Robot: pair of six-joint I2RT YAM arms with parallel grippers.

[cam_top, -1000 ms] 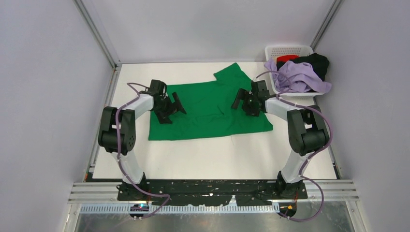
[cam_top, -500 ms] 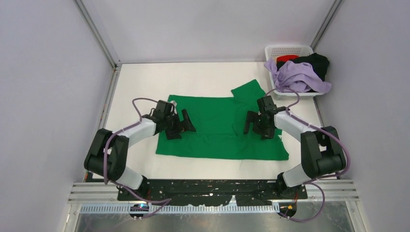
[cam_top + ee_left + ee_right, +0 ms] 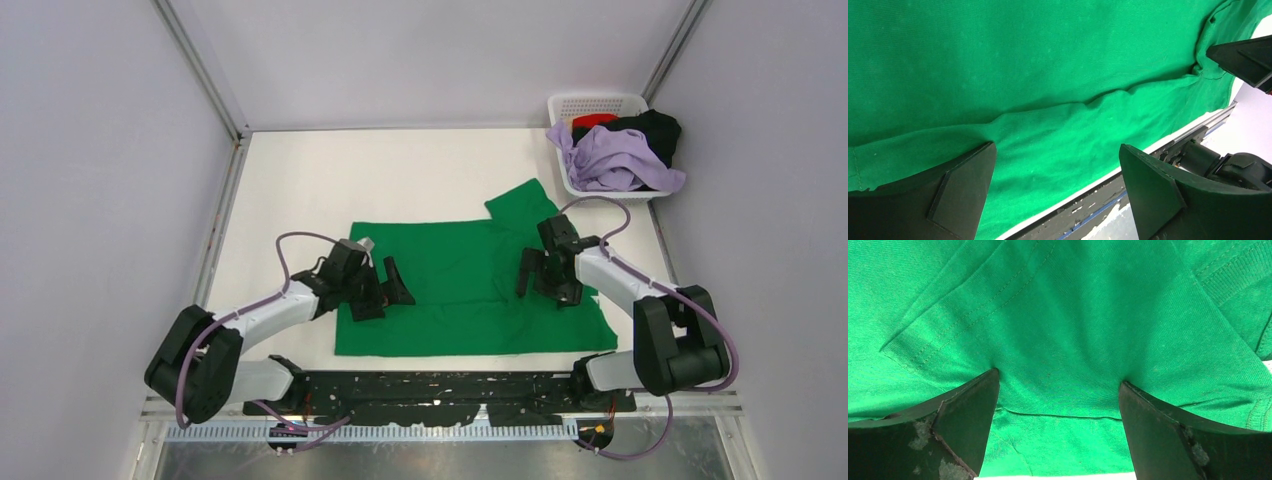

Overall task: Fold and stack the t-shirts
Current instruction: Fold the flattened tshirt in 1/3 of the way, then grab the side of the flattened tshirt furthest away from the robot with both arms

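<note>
Both claws stand spread wide, the left gripper [image 3: 384, 294] and right gripper [image 3: 544, 280] pressing on the green t-shirt [image 3: 460, 290]. It has slid closer to the near edge of the table [image 3: 300, 190] since a second ago.

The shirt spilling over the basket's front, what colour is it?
That shirt is lavender, a pale purple; the top external view shows it best.

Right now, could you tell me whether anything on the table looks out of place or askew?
Two things. The lavender t-shirt spills over the near rim of the white basket rather than lying inside. The green t-shirt lies flat but has one sleeve sticking out at its far right corner.
</note>
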